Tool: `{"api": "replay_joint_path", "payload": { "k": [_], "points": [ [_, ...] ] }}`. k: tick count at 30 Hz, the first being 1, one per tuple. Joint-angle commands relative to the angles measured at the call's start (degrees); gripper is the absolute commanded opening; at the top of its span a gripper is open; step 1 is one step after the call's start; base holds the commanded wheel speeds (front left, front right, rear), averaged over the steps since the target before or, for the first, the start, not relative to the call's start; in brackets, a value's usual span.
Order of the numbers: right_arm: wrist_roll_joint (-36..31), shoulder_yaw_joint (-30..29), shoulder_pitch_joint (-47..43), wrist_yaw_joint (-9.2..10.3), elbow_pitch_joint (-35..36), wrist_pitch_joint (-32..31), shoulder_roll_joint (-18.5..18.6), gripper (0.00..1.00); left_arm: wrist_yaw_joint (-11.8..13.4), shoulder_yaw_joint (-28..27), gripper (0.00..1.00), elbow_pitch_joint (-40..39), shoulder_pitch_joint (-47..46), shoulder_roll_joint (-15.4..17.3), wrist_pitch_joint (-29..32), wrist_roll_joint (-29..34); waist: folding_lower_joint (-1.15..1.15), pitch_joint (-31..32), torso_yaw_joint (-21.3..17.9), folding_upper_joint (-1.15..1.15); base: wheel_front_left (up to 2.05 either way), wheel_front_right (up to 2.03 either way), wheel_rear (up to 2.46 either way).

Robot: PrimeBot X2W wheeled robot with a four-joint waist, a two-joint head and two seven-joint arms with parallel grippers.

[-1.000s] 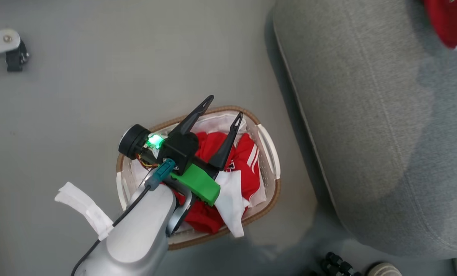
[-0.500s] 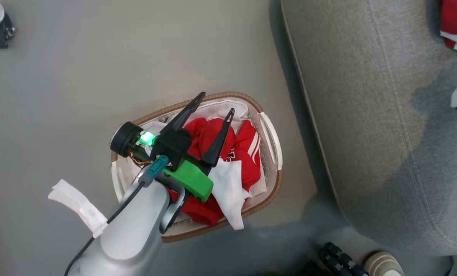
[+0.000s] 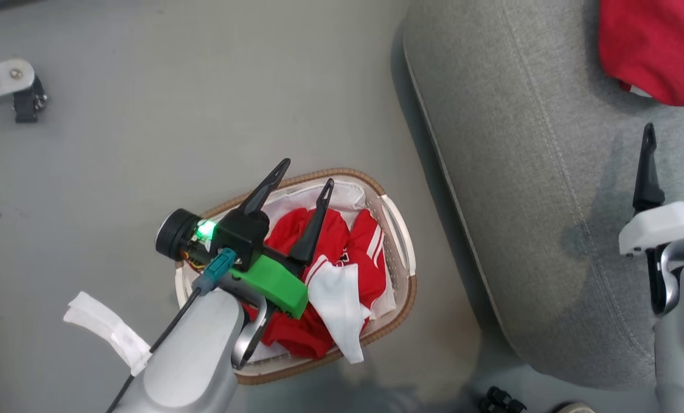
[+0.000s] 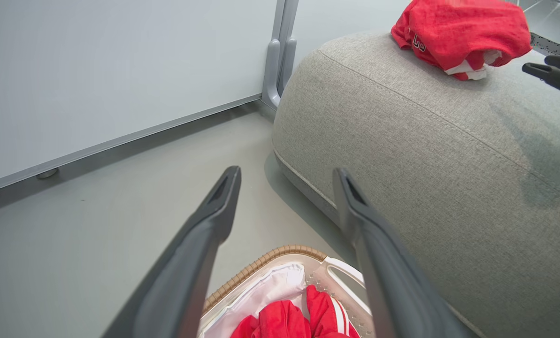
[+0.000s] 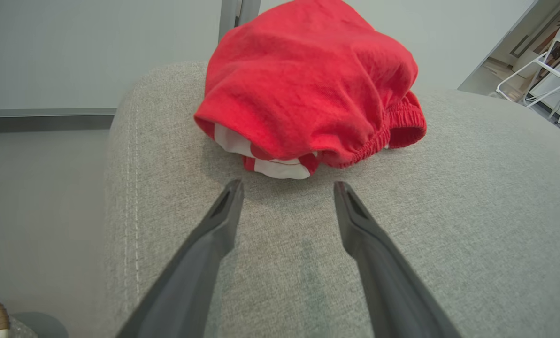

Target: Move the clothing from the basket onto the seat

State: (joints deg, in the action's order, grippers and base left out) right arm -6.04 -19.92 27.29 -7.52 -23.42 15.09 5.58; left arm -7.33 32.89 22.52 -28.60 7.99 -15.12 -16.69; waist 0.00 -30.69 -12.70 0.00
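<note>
The left gripper (image 3: 308, 172), two long tapered dark fingers spread apart and empty, hangs over the basket (image 3: 398, 261), an oval of perforated white plastic with a brown woven rim. Inside the basket, on a smooth white liner (image 3: 293, 196), lies the crumpled red jersey (image 3: 370, 246) with white-striped sleeves; its navy print is too folded to read. Right of the basket rises the seat (image 3: 519, 201), a rounded grey weave with stitched seams. On it, well apart from the basket, sits the bunched white-trimmed red garment (image 5: 308, 84). The right gripper (image 5: 288, 184) is just short of the garment, spread and empty.
</note>
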Motion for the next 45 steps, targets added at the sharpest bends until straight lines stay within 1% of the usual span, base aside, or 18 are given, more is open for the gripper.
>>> {"api": "replay_joint_path", "payload": {
  "k": [1,5,8,11,14,17,21,27,31,38,45],
  "points": [
    [0.3,0.1,-1.5,0.06,0.6,0.1,0.0,1.0,-0.2,-0.6,1.0,-0.2,1.2,-0.2,-0.1,-0.2,0.0,3.1,0.7,0.0,0.0,0.0,0.0],
    [0.0,1.0,-2.5,0.06,2.7,0.1,1.0,1.0,-0.2,-2.7,1.0,-1.1,3.1,-1.1,-0.1,-0.6,0.0,6.8,2.1,0.0,0.0,0.0,0.0],
    [-0.4,1.8,-1.5,0.06,3.8,0.1,1.8,1.0,-0.2,-4.5,1.0,-1.7,4.7,-1.9,-0.1,-0.9,0.0,9.6,3.4,0.0,0.0,0.0,0.0],
    [-0.7,3.5,-0.5,0.06,4.5,0.1,2.1,1.0,0.4,-7.4,1.0,-3.2,6.7,-2.8,-0.1,-1.1,0.0,12.5,4.9,0.0,0.0,0.0,0.0],
    [-0.8,6.0,0.9,0.06,3.7,0.1,2.0,1.0,0.8,-10.7,1.0,-4.2,9.5,-3.3,-0.1,-1.4,0.0,14.9,5.8,0.0,0.0,0.0,0.0],
    [-0.2,8.6,2.2,0.06,3.0,0.1,1.2,1.0,1.1,-13.9,1.0,-5.1,11.9,-3.8,-0.1,-0.9,0.0,16.9,7.0,0.0,0.0,0.0,0.0],
    [1.0,11.4,2.5,0.06,1.9,0.1,-0.1,1.0,2.1,-18.9,1.0,-6.9,15.5,-4.3,-0.1,0.0,0.0,19.1,8.6,0.0,0.0,0.0,0.0],
    [2.6,14.6,-1.7,0.06,2.4,0.1,-2.0,1.0,3.0,-25.3,1.0,-8.9,20.3,-4.7,-0.1,1.1,0.0,21.9,11.2,0.0,0.0,0.0,0.0],
    [3.3,16.2,-6.1,0.06,3.2,0.1,-2.4,1.0,3.2,-28.2,1.0,-9.6,23.2,-4.9,-0.1,1.4,0.0,23.1,12.3,0.0,0.0,0.0,0.0],
    [9.4,19.4,-13.2,0.06,5.0,0.1,-2.5,1.0,2.8,-30.4,1.0,-9.0,27.0,-5.1,-0.1,1.3,0.0,24.8,13.0,0.0,0.0,0.0,0.0],
    [11.1,20.6,-17.4,0.06,6.0,0.1,-2.6,1.0,3.5,-29.7,1.0,-9.1,29.4,-5.1,-0.1,-0.3,0.0,26.4,12.8,0.0,0.0,0.0,0.0]
  ]
}}
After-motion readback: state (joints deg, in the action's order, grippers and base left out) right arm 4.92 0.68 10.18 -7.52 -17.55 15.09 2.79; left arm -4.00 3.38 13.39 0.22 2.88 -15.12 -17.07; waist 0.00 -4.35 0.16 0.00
